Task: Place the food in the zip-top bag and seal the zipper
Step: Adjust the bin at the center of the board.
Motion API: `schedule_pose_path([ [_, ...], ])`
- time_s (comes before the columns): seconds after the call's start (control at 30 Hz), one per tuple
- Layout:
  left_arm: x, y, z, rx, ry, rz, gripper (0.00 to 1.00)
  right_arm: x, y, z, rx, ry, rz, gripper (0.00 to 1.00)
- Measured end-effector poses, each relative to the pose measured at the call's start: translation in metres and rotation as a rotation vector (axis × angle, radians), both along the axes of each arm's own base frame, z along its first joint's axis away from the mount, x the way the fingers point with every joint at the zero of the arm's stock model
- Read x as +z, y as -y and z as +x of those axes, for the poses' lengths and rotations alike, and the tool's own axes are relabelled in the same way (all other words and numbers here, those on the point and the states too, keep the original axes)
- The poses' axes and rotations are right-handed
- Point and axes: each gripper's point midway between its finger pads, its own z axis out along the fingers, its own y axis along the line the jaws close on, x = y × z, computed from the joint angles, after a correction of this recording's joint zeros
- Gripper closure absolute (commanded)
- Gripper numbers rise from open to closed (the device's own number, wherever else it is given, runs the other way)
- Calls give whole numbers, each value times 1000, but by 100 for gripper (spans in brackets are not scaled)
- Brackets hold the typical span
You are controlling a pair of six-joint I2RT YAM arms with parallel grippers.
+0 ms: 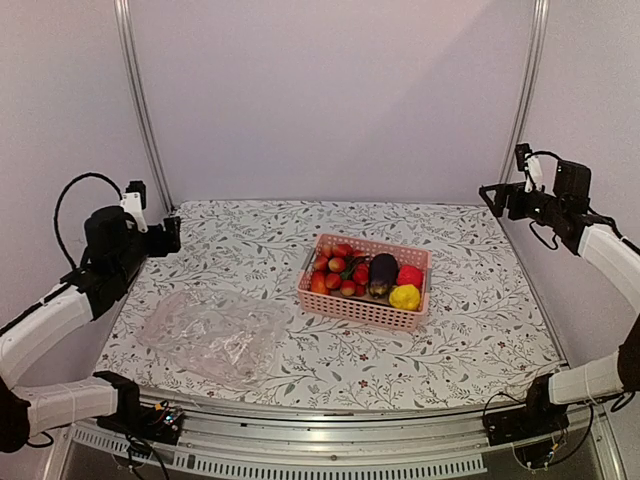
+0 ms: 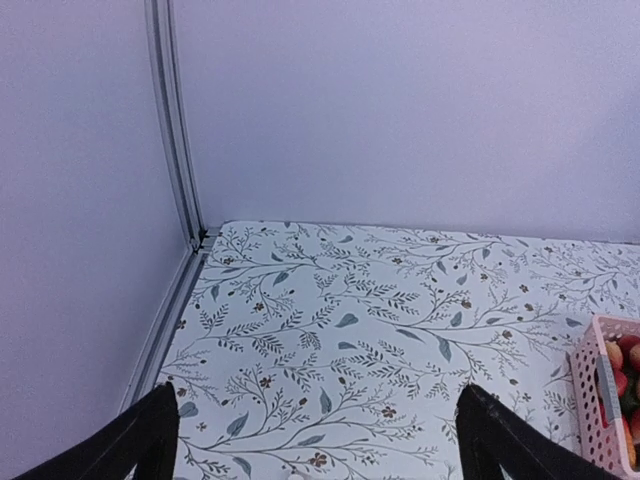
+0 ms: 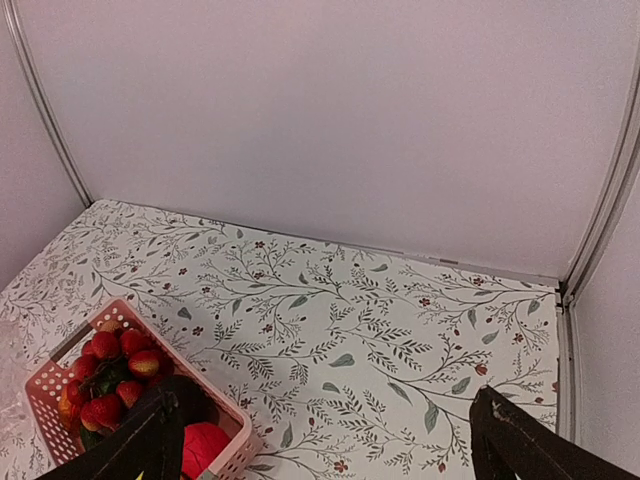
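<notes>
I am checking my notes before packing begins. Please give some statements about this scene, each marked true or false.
1. The clear crinkly plastic bag lies on the table left of the pink slatted basket. True.
2. The dark purple eggplant is inside the bag. False: it lies in the basket.
3. The left gripper and right gripper are open and empty. True.
4. The yellow pepper lies on the table. False: it is in the basket.

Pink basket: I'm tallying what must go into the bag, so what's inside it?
Small red and orange fruits on the left, a dark eggplant, a red pepper and a yellow pepper on the right. Anything beneath this top layer is covered.
</notes>
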Motion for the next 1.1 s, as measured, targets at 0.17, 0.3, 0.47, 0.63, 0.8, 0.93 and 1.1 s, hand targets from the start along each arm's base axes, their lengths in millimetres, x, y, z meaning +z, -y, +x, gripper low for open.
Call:
schedule_pose_path([
  [0.17, -18, 5, 8, -19, -90, -40, 19, -24, -3, -2, 30, -29, -34, 4],
  [0.3, -30, 9, 18, -20, -190, -55, 54, -26, -12, -4, 90, -18, -83, 13],
  [0.47, -40, 13, 15, -36, -247, -88, 47, -28, -42, -3, 202, -22, -180, 24],
  [0.63, -44, 23, 12, -85, -271, -118, 40, -40, -84, 6, 341, -47, -298, 31],
  [0.8, -56, 47, 10, -193, -320, -150, 36, -83, -115, 24, 442, -139, -387, 34],
  [0.93, -61, 71, 5, -293, -347, -161, 36, -121, -142, 40, 512, -220, -437, 35],
  [1.1, -60, 98, -4, -393, -348, -117, 35, -155, -178, 57, 585, -261, -493, 36],
])
